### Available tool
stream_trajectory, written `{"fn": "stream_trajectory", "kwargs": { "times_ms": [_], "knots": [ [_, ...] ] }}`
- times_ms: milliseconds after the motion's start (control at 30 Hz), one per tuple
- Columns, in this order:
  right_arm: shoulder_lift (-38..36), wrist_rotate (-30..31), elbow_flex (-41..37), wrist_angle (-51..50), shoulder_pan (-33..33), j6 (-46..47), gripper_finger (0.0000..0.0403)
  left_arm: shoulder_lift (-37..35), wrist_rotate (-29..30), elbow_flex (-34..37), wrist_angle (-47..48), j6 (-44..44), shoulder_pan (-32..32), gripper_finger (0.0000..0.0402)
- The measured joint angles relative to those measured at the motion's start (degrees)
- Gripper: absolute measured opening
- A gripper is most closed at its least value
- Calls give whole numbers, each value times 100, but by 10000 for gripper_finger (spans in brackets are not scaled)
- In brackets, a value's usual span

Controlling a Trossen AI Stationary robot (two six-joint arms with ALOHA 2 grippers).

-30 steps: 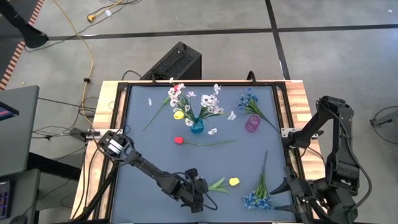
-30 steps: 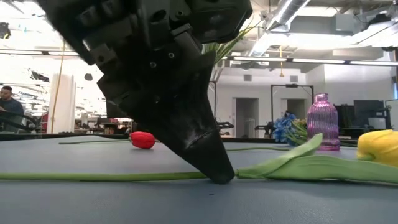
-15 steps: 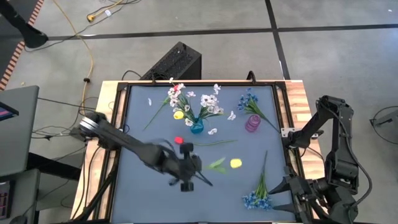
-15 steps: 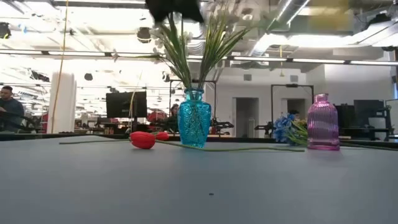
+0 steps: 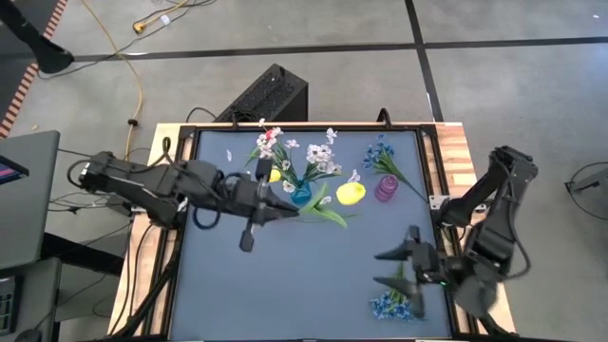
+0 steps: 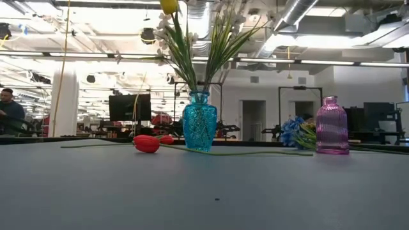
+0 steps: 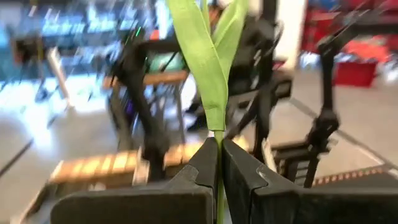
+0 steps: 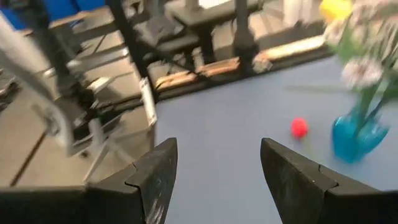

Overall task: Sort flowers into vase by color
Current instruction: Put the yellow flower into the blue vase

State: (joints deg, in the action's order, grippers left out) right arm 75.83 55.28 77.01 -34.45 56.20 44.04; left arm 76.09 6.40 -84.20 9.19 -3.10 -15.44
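Left end effector (image 5: 285, 213) sits over the middle of the dark surface (image 5: 237, 285), just beside the blue vase (image 5: 301, 194), fingers (image 7: 205, 165) pinched tight on the green stem of a yellow tulip (image 5: 351, 193); in the left wrist view the stem and its leaves rise straight up from between the closed fingers. In the high view the yellow bud hangs in the air between the blue vase and the purple vase (image 5: 386, 189), leaves trailing back toward the end effector. The blue vase holds white blossom sprays (image 5: 321, 155) plus a yellow bud (image 5: 273, 175); in the low view a yellow bud (image 6: 169, 6) shows at the top edge above the blue vase (image 6: 199, 129). A red tulip (image 6: 147, 143) lies flat on the surface just beside the blue vase, stem running in front of it toward the purple vase (image 6: 331, 126). A blue blossom spray (image 5: 380, 157) lies by the purple vase at the far side; another blue spray (image 5: 394, 302) lies at the near right edge. Right end effector (image 5: 397, 268) hovers over the near right part of the surface, well above that blue spray, fingers (image 8: 158, 177) spread wide apart, holding nothing.
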Motion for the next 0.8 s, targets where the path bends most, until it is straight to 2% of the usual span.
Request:
{"fn": "stream_trajectory", "kwargs": {
  "times_ms": [133, 267, 400, 533, 700, 800],
  "knots": [
    [-54, -261, 0, 940, -652, -1240, 258, 5, -1078, 0, -805, -336, 400, 0],
    [-173, -1126, 2, 2190, -1347, -2459, 258, 143, -1765, 5, -984, -263, 773, 0],
    [-219, -1837, 2, 3169, -2027, -3213, 258, 340, -1961, 11, -982, -227, 846, 0],
    [-266, -2590, 2, 3624, -2711, -3446, 258, 487, -2097, 4, -1054, -225, 837, 0],
    [-260, -3192, 7, 3686, -3242, -3419, 258, 564, -1915, 4, -1187, -99, 867, 0],
    [-262, -3511, 7, 3706, -3370, -3419, 258, 557, -1586, 4, -1223, -26, 865, 0]
  ]
}}
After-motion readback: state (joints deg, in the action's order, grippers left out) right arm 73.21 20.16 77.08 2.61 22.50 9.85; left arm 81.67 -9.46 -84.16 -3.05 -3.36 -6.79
